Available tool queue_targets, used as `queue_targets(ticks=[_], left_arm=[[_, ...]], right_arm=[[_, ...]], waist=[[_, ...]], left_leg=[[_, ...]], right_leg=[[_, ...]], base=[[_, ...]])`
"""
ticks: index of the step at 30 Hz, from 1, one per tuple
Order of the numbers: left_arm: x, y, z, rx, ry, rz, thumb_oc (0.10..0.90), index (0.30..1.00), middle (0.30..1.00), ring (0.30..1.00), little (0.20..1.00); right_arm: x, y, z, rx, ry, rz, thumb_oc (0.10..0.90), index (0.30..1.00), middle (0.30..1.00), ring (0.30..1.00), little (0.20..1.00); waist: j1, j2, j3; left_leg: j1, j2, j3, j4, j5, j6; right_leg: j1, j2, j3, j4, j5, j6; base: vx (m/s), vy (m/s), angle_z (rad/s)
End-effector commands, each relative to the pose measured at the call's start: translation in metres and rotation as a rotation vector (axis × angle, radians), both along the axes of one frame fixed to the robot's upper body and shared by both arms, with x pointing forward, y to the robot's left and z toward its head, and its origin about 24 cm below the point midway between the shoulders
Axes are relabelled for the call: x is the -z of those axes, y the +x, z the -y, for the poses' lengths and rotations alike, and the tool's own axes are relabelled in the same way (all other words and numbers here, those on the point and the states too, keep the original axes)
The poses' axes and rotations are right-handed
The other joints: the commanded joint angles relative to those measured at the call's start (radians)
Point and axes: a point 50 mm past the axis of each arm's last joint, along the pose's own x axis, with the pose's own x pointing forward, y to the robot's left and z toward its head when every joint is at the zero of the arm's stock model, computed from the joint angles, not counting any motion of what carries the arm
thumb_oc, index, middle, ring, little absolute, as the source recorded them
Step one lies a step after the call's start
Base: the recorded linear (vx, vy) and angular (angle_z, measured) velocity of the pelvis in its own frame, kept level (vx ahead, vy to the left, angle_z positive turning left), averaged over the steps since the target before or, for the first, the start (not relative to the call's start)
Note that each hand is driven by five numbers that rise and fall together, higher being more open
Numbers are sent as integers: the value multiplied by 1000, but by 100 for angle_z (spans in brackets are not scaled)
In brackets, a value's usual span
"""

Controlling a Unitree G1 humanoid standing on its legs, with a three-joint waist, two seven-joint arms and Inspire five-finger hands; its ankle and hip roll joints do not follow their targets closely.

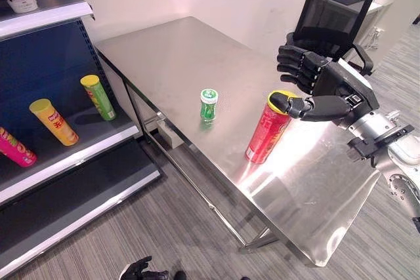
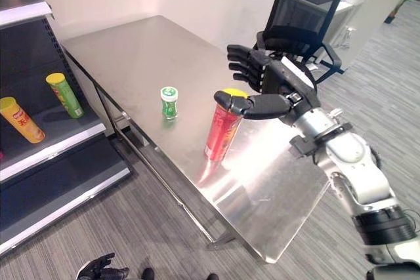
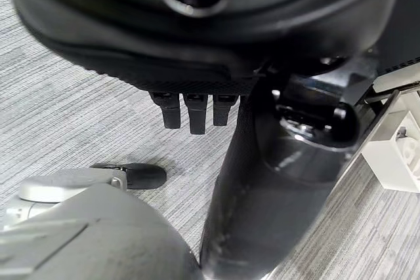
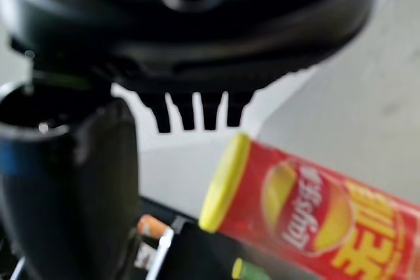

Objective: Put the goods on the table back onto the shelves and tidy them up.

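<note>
While the right hand (image 2: 272, 86) hangs wide open beside the red can (image 1: 266, 130), thumb at the yellow lid and fingers spread behind, nothing is gripped yet. That can stands upright on the table (image 1: 177, 50), with a small green jar (image 1: 209, 104) nearby. This looks like the reach-in for a grasp; next the fingers must wrap the can, lift, and carry it to the shelf (image 1: 79, 155). Low by the floor, the left hand (image 1: 139, 269) looks open and empty.
</note>
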Motion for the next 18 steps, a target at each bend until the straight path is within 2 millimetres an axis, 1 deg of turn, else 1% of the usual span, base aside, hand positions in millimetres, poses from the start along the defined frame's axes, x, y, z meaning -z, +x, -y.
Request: queue_targets(ticks=[1,6,7,13,16,18], left_arm=[[-2,10,1,90,14,25,800,900,900,900,900],[-2,10,0,89,18,22,800,900,900,900,900],[-2,10,0,92,17,24,800,900,900,900,900],[-3,10,0,91,19,29,800,900,900,900,900],[-2,10,1,94,14,27,800,900,900,900,900],[-2,9,1,94,15,24,800,900,900,900,900]], right_arm=[[-67,-9,-13,-48,-88,280,800,900,900,900,900],[-67,-10,-11,-30,-133,284,800,900,900,900,900],[-67,-11,-8,2,-165,290,800,900,900,900,900],[-64,-8,-7,17,-214,275,800,900,900,900,900],[-57,-6,-5,29,-251,237,800,900,900,900,900],[-56,-5,-4,34,-263,232,800,900,900,900,900]], waist=[[21,2,-56],[23,1,-54],[24,0,-53],[26,-2,-53],[26,-2,-50],[27,-2,-49]], left_leg=[[3,22,52,3,-39,-45],[-2,18,44,3,-37,-46],[-5,17,38,3,-36,-46],[-6,16,36,3,-36,-45],[-6,16,35,3,-36,-45],[-6,16,35,3,-36,-45]], right_leg=[[38,-11,2,6,-71,66],[42,-13,-9,6,-72,67],[44,-15,-15,6,-72,67],[43,-16,-18,6,-71,68],[44,-17,-18,6,-71,68],[44,-17,-18,6,-71,68]], base=[[-6,0,10],[2,-1,10],[6,-1,5],[2,1,2],[0,0,0],[0,0,0]])
